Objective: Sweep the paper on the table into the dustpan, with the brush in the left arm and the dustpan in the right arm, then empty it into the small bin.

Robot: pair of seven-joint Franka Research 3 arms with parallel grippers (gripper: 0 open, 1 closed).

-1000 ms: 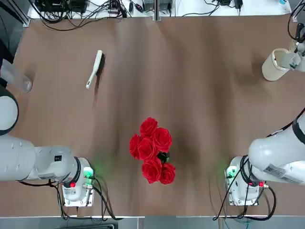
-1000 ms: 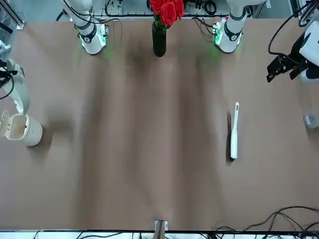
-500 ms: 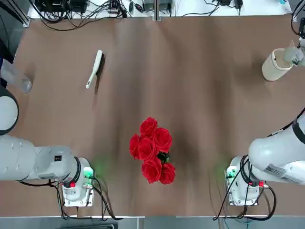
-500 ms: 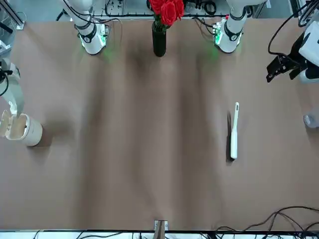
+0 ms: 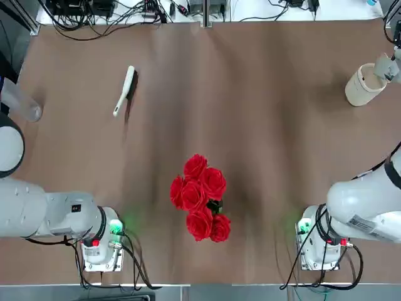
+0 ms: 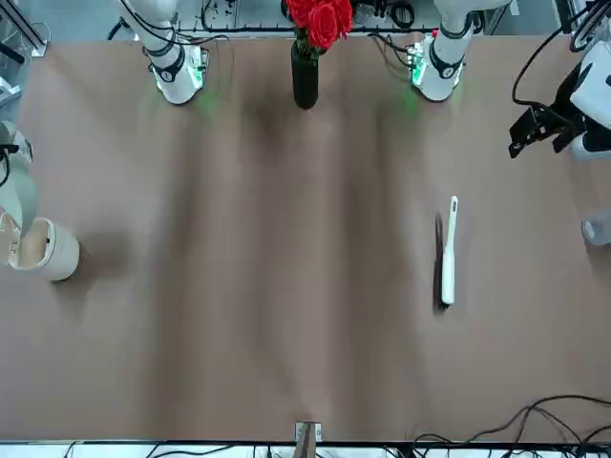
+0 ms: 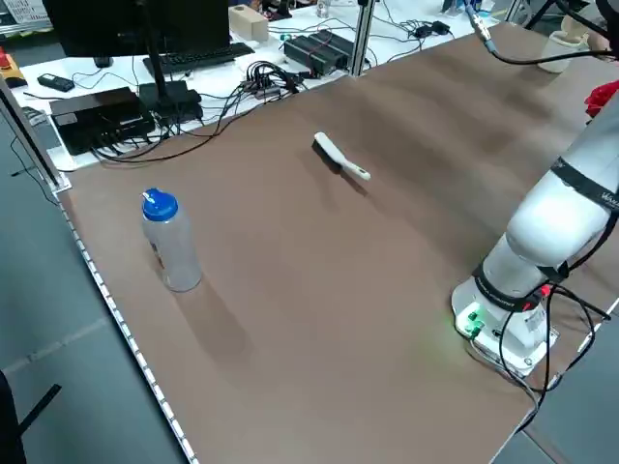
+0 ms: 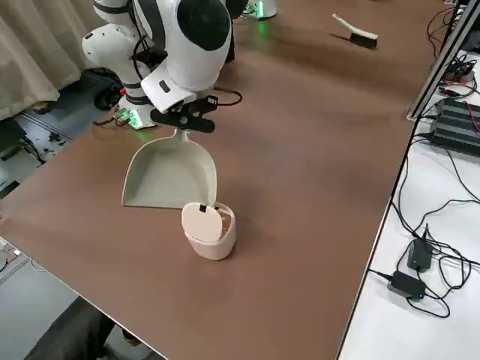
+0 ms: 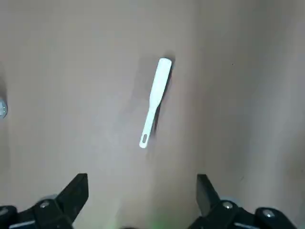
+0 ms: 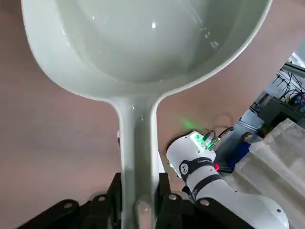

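Gripping the dustpan (image 8: 171,174) by its short handle, your right gripper (image 8: 184,120) holds the scoop tilted with its wide lip just above the small bin (image 8: 209,231), at the far right edge of the table (image 5: 263,125). In the right wrist view you can see the fingers (image 10: 163,200) clamped on either side of the handle, and the scoop's hollow looks bare. The bin's pale swing lid (image 8: 200,221) stands tipped up on the side facing the scoop, leaving the mouth open. You cannot pick out the paper in any view.

Your left gripper (image 6: 540,129) hangs in the air over the table's left edge, well apart from everything, with its jaws spread wide and nothing between them. The brush (image 5: 124,90) lies flat on the table on the left side, towards the far edge, its dark bristles along the side towards the table's middle; you see it from above in the left wrist view (image 9: 155,101). Beside the left edge stands a clear bottle (image 7: 171,242) with a blue cap. A bunch of red roses (image 5: 200,197) in a dark vase (image 6: 305,74) sits between the two arm bases.
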